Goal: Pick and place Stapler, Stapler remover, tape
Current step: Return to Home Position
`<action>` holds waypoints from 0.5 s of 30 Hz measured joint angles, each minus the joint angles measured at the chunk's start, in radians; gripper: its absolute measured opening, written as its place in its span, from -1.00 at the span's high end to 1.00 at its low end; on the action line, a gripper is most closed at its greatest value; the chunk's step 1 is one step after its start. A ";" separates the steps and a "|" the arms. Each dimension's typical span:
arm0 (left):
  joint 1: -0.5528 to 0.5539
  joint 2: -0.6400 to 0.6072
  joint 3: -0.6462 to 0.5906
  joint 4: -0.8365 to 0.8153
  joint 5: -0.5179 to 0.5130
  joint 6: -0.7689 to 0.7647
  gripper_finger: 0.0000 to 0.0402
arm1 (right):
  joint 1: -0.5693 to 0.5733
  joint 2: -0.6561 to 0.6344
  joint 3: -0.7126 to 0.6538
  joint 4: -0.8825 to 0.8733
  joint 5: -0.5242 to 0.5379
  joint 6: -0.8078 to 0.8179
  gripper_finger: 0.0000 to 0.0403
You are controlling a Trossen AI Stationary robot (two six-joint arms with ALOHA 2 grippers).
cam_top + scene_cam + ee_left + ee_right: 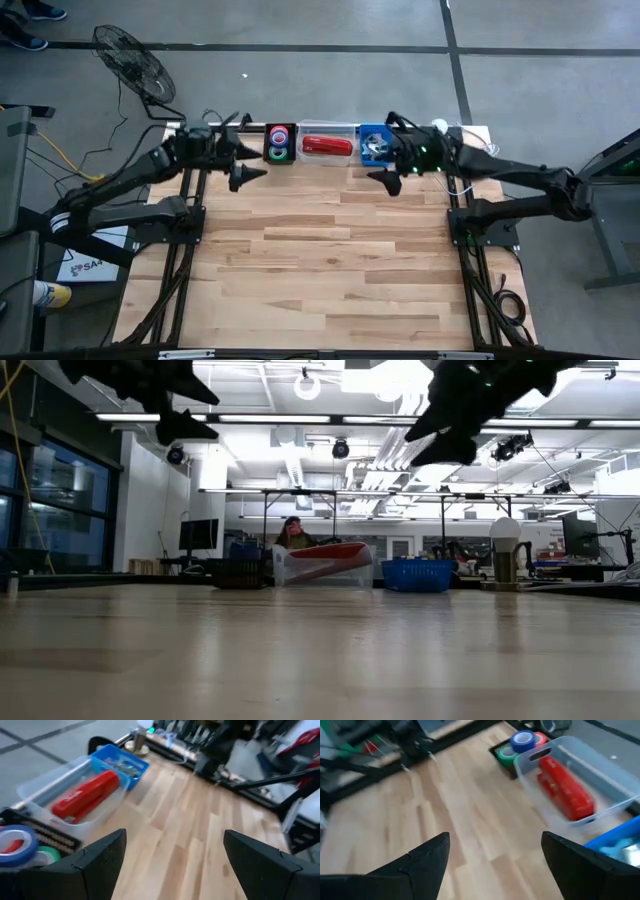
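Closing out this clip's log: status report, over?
Left claw open, right claw open, both empty, held high. Stapler lies in transparent bin. Nothing obstructing.

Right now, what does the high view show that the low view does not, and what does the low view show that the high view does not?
Only the high view: the tape rolls inside the black bin, and a fan on the floor beyond the table. Only the low view: a person behind the transparent bin, and the ceiling lights. Both: the red stapler lying in the transparent bin, the blue bin beside it, and the left tool and right tool, both open, above the table.
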 joint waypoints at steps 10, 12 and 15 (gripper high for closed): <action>-0.203 -0.169 -0.269 0.227 -0.191 -0.165 -0.63 | 0.113 -0.261 -0.348 0.345 0.032 0.189 -0.52; -0.237 -0.194 -0.295 0.231 -0.223 -0.176 -0.63 | 0.127 -0.299 -0.420 0.420 0.049 0.238 -0.52; -0.285 -0.225 -0.336 0.253 -0.263 -0.201 -0.63 | 0.150 -0.348 -0.525 0.513 0.058 0.295 -0.52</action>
